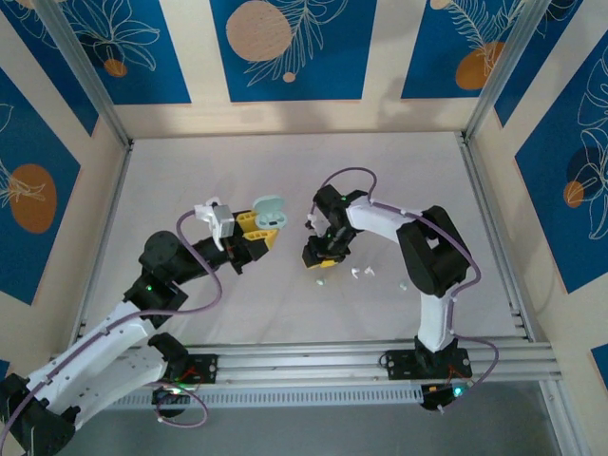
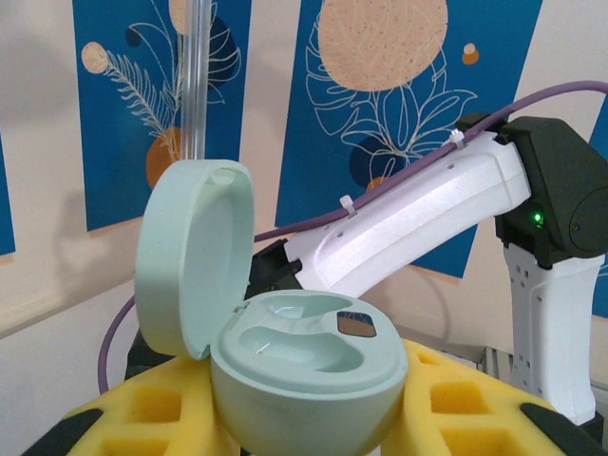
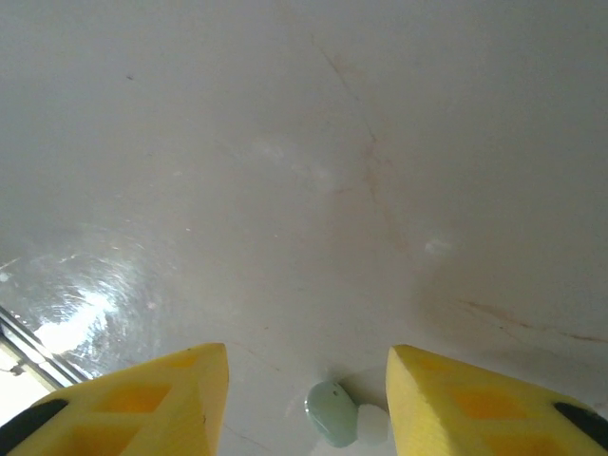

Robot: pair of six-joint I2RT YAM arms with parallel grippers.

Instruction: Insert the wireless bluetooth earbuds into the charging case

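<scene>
L gripper [image 2: 304,423] clamped on mint charging case [image 2: 302,375], lid [image 2: 195,256] swung up, left of table [image 1: 190,171] centre, while R gripper [image 3: 306,353] has jaws apart, low over a pale teal earbud [image 3: 332,413] lying btwn its yellow fingers [image 3: 171,399], w/ white earbuds [image 1: 361,274] nearby.

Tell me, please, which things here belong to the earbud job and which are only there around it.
Belong to the job:
open charging case, clamped in the left gripper; pale green earbud on the table between the fingers of the open right gripper; other pale green earbud nearby.

Only around:
white earbuds; purple cable; blue wall panels; metal rail.
</scene>
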